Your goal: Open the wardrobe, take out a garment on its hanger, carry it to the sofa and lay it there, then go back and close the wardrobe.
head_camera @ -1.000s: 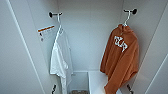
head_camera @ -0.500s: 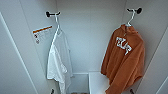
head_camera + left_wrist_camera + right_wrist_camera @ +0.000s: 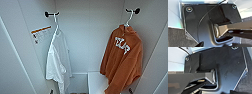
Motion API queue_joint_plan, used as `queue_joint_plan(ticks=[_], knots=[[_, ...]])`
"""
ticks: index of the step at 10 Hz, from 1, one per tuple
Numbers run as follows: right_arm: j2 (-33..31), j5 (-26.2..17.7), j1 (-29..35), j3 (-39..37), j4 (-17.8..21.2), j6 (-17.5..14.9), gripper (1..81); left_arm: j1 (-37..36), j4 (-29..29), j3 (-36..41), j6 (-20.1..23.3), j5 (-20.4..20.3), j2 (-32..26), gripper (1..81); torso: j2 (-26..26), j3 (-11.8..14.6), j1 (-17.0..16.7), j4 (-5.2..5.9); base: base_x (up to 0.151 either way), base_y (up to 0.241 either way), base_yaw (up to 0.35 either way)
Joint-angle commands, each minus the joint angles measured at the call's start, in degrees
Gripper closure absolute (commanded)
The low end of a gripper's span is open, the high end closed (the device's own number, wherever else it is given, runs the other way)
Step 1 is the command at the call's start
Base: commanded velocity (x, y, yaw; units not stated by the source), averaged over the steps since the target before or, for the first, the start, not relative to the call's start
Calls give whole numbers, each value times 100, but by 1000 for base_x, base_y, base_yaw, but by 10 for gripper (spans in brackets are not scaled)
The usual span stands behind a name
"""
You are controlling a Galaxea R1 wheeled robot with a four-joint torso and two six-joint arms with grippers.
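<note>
In the head view you are looking straight into the open wardrobe point(image 3: 87, 37), its white back wall plain and bare between two hanging pieces. The garment point(image 3: 123, 62), the rust-orange sweatshirt with white lettering, is hanging on the right side, draping down in front of a low white shelf point(image 3: 96, 81) at the bottom. Its hanger point(image 3: 129, 18) is catching by its curved hook on a black hook point(image 3: 133, 10) high on the right wall. On the left a white shirt point(image 3: 58, 60) is hanging from another black hook point(image 3: 51, 13), beside a label with an orange strip point(image 3: 41, 33) on the left wall; you are leaving that one alone.

Judging by how it is draping, the sweatshirt is soft, thick and limp, so it is likely giving no firm hold in the cloth itself. The thin hanger looks stiff and light; you are better off taking it just below the hook, at the neck, and lifting up to clear the black hook.

In the left wrist view you are seeing the robot's own dark plate over dark carpet point(image 3: 175, 37); whether the left hand is apart or together cannot be told.

In the right wrist view it is the same: plate, bar, a strip of carpet point(image 3: 245, 84), and the right hand's state cannot be told.
</note>
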Motion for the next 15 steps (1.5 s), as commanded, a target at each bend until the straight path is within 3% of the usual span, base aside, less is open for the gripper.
queue_joint_plan(ticks=[1, 3, 5, 7, 8, 9, 10, 13, 15], knots=[[33, -245, 156, 32, -64, -17, 10, -207, 82, -10, 3, 257, 10, 10, 0, 0, 0, -543, 0, 0, 0], [33, -245, 148, 32, -64, -8, 10, -208, 82, 8, 3, 257, 1, 10, 0, 0, 0, -878, 0, 0, 0], [24, -253, 165, 15, -64, -17, 10, -207, -6, 17, -67, 749, -52, 10, -2, 0, 0, -1282, 0, 0, 0], [42, -245, 174, 32, -64, -17, 10, -190, -6, 17, -76, 925, -96, 10, -2, 0, 0, -1701, 0, 0, 0], [42, -245, 174, 24, -64, -17, 10, -172, 73, 34, -6, 856, -122, 10, -2, 0, 0, -1336, 0, 0, 0], [42, -245, 174, 15, -64, -8, 10, -233, 13, 43, 29, 880, -131, 10, -2, 0, 0, -1521, 0, 0, 0], [33, -245, 165, 15, -64, -8, 10, -260, -41, 17, 292, 890, -113, 10, -2, 0, 0, -1617, 0, 0, 0], [24, -245, 156, 15, -56, 0, 10, -277, -1524, 113, 2042, 846, -87, 10, -2, 0, 0, -1639, 0, 0, 0], [7, -245, 165, 15, -64, 0, 10, -304, -1658, 70, 2060, 873, -42, 10, -2, 0, 0, -1639, 0, 0, 0]])
